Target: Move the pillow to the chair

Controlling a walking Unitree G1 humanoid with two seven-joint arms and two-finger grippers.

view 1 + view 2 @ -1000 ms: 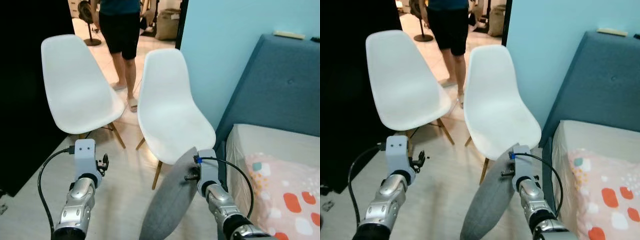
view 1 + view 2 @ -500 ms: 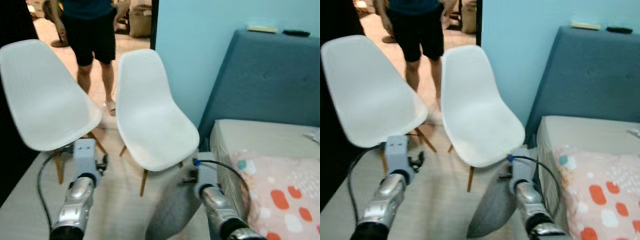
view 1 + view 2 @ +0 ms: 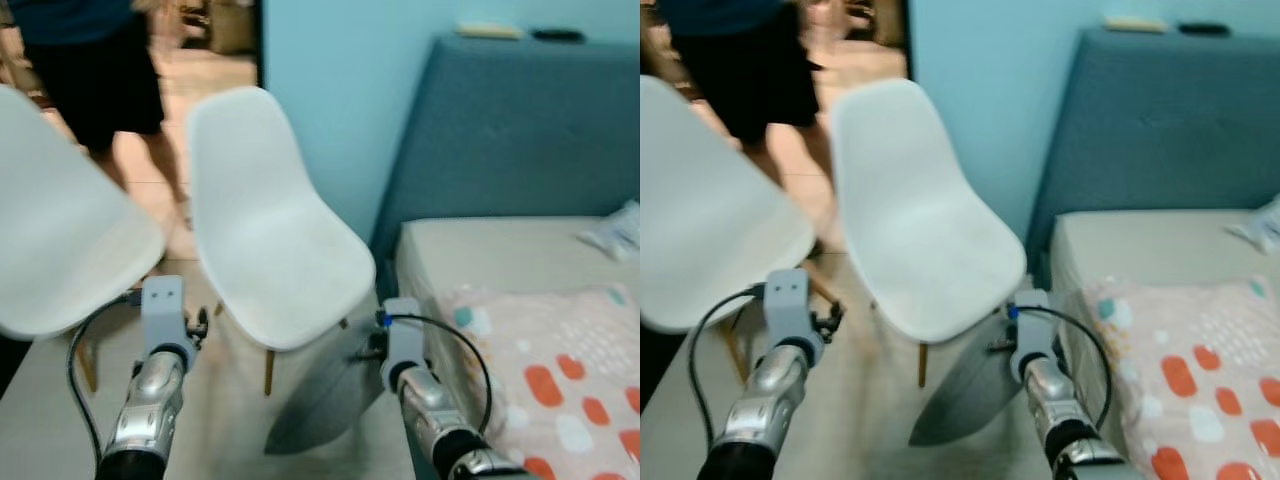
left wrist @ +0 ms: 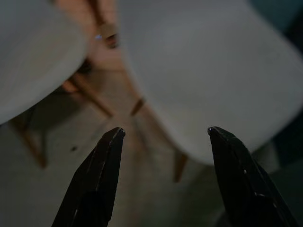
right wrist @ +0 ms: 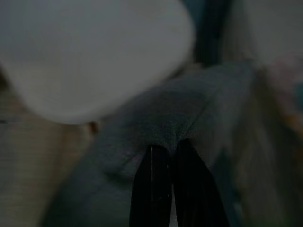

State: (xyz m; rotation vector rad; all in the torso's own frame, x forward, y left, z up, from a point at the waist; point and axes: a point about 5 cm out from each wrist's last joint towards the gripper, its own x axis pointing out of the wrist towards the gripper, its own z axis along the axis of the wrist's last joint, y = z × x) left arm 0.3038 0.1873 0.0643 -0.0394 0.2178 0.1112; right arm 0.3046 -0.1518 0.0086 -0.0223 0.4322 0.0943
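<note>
A grey pillow [image 3: 322,398] hangs with its low end near the floor, just in front of the nearer white chair [image 3: 270,250] and below its seat edge. My right gripper [image 5: 170,148] is shut on the pillow's [image 5: 189,109] upper edge, between the chair and the bed. My left gripper [image 4: 164,130] is open and holds nothing; it hovers low in front of the gap between the two chairs. The nearer chair's seat [image 4: 213,80] lies ahead of it.
A second white chair [image 3: 60,250] stands at the left. A person in dark shorts [image 3: 95,85] stands behind the chairs. A bed with a spotted blanket [image 3: 545,365] and a blue headboard [image 3: 520,130] takes up the right side.
The whole picture has swung to the right, so the chairs sit further left and more of the bed shows. The pillow stays in my right gripper.
</note>
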